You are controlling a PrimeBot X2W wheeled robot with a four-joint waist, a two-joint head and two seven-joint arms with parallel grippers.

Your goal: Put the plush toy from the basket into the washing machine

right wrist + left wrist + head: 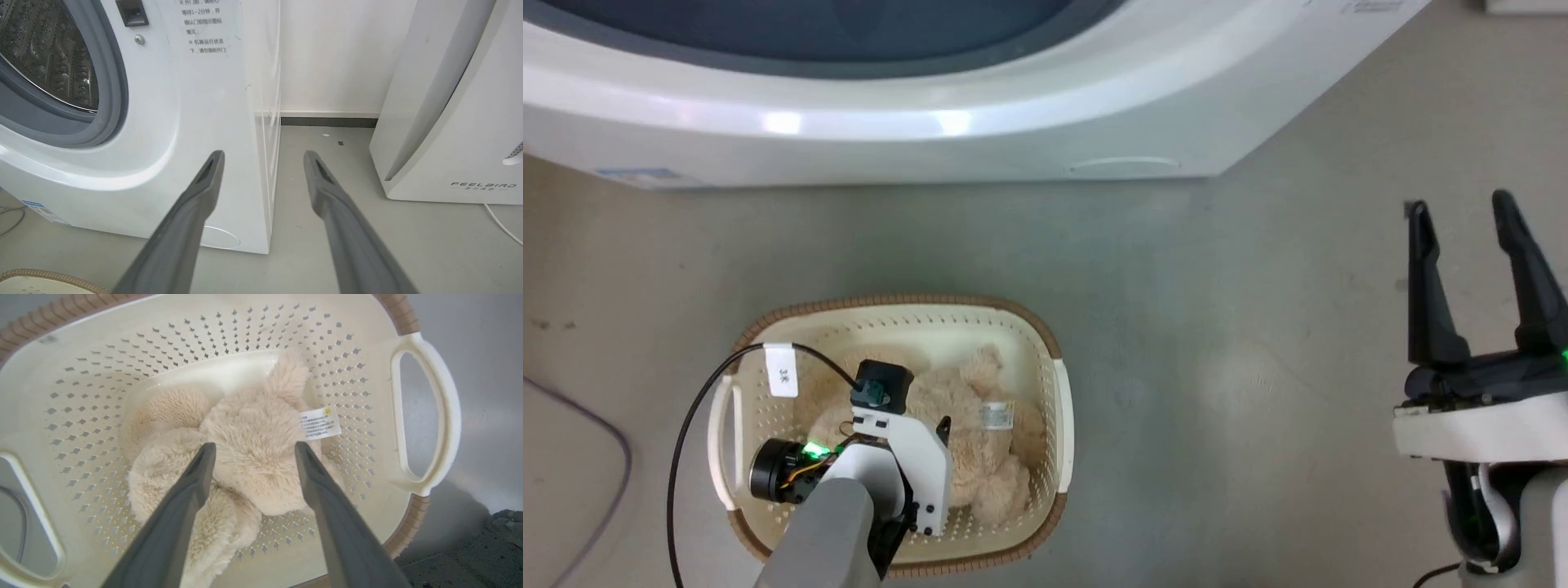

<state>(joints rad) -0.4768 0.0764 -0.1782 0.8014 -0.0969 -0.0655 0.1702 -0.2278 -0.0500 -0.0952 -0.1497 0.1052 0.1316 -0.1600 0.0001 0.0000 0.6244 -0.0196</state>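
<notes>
**State.** The toy (249,424) lies on the bottom of the basket (204,347), which stands on the floor in front of the washer (931,122). The left claw (254,447) is spread, with one finger on each side of the toy's rounded middle. Whether the tips touch the fur cannot be told. The right claw (1461,204) is spread and empty, well apart from the basket.

**Hazards.**
1. Shallow grip. If the left claw closes at this height, it may pinch only the long pile, and the fur would likely slip out on the lift.
2. Overtravel. If the fingers go too deep, they meet the perforated bottom. A tip may lodge in a hole and drag the basket.
3. Rim snag. The toy looks limp, so a hanging limb may catch the brown rim (890,300) and tip the basket, which is probably light.
4. Cable (686,408). The black loop from the left wrist passes over the near handle and may hook it as the arm rises.
5. Entry. A low-hanging part may catch on the grey ring (110,102) instead of clearing into the drum (49,53).
</notes>
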